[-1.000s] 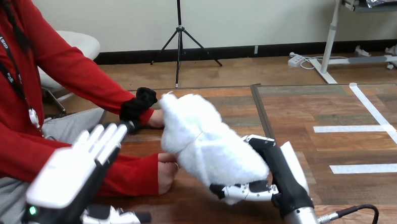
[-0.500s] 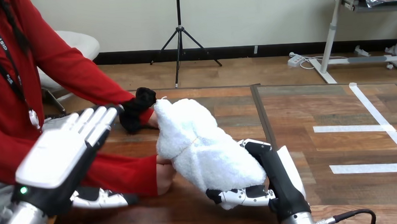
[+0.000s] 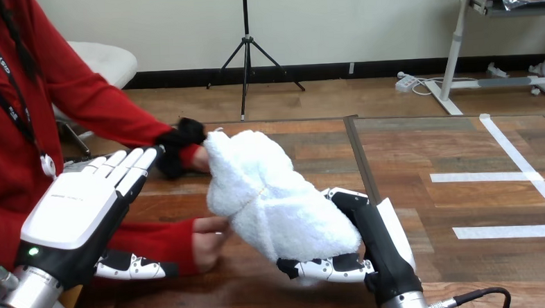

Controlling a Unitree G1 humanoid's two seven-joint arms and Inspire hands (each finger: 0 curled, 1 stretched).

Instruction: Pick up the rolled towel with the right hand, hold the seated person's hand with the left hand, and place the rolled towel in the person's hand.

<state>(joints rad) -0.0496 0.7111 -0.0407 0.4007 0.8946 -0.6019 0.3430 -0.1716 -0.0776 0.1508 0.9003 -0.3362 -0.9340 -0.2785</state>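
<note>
I have the rolled towel [image 3: 272,202] in my right hand [image 3: 376,250]. The palm sits against the towel's lower right end and the thumb is tucked under it. The other fingers are hidden behind the cloth, but the grip wraps that end. The towel is held up over the wooden table [image 3: 262,297], just left of the view's middle.

Its long axis runs on a slant, from the end in my right hand at lower right up and away to upper left. The free end points at the person's farther hand [image 3: 199,157] and sits right against it. I cannot tell from here whether that hand has closed on the towel.

The person's nearer hand [image 3: 207,240] lies low on the table at the end of a red sleeve, just beside the towel's lower left flank. I cannot tell if they touch.

My left hand [image 3: 78,211] is at the left, back upward, fingers straight and together, with the thumb spread out below. It holds nothing. It hangs above the person's nearer forearm, and its fingertips reach toward the wrist of the farther hand without gripping it. From this angle I cannot tell whether the fingertips touch that wrist.
</note>
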